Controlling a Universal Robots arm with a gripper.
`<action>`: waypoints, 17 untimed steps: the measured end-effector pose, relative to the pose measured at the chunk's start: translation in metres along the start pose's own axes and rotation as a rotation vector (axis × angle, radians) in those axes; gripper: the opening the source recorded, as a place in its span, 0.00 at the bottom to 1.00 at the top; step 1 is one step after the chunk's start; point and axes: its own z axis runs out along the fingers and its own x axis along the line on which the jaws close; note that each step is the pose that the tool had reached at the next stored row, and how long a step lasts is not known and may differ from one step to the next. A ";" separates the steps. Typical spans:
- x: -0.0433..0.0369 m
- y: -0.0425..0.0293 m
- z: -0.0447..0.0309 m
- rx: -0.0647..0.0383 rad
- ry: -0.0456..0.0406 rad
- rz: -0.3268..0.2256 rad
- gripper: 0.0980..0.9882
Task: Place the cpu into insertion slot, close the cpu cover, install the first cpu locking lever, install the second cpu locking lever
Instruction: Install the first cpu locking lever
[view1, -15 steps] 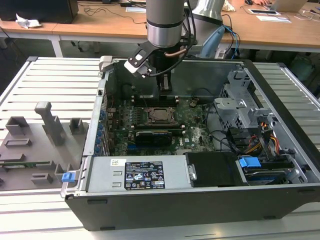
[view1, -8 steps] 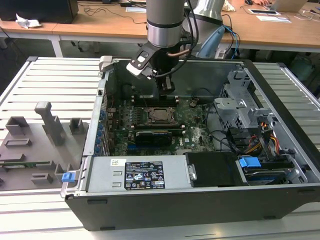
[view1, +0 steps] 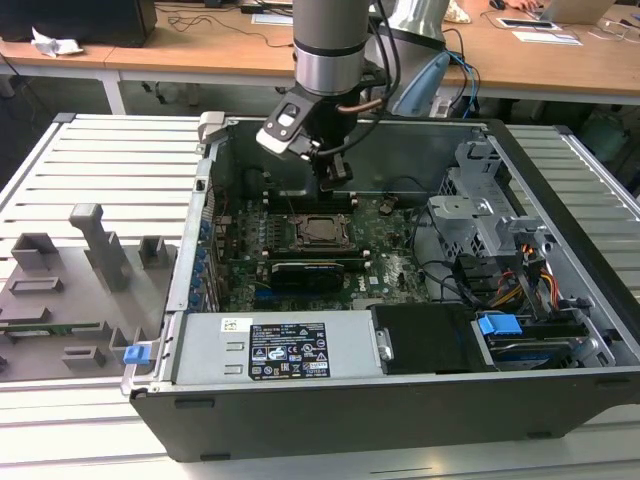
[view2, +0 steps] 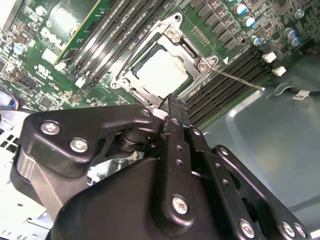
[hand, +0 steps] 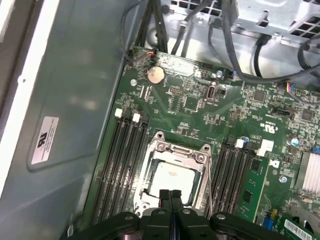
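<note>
The cpu (view2: 162, 70) (hand: 172, 177) lies flat in the insertion slot (view1: 322, 229) on the green board inside the open computer case. The grey cpu cover (hand: 177, 148) (view2: 131, 80) lies down over it, and the pale chip top shows through its window. A thin metal locking lever (view2: 240, 80) sticks out from one corner of the socket, across the memory slots. My gripper (view1: 335, 180) (view2: 172, 107) (hand: 170, 197) hangs just above the socket's edge. Its fingers are shut together and hold nothing.
Long black memory slots (hand: 125, 150) flank the socket on both sides. A green circuit board (view1: 315, 270) sits in front of it. A drive cage (view1: 480, 215) with cables stands at the exterior view's right, a power supply (view1: 270, 350) at the front, and a grey fixture tray (view1: 70, 290) outside the case.
</note>
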 end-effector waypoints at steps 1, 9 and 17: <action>0.0000 0.0000 0.0000 0.000 0.0005 -0.007 0.01; 0.0000 0.0000 0.0000 0.002 0.0045 -0.066 0.01; 0.0000 0.0000 0.0000 0.006 0.0101 -0.152 0.01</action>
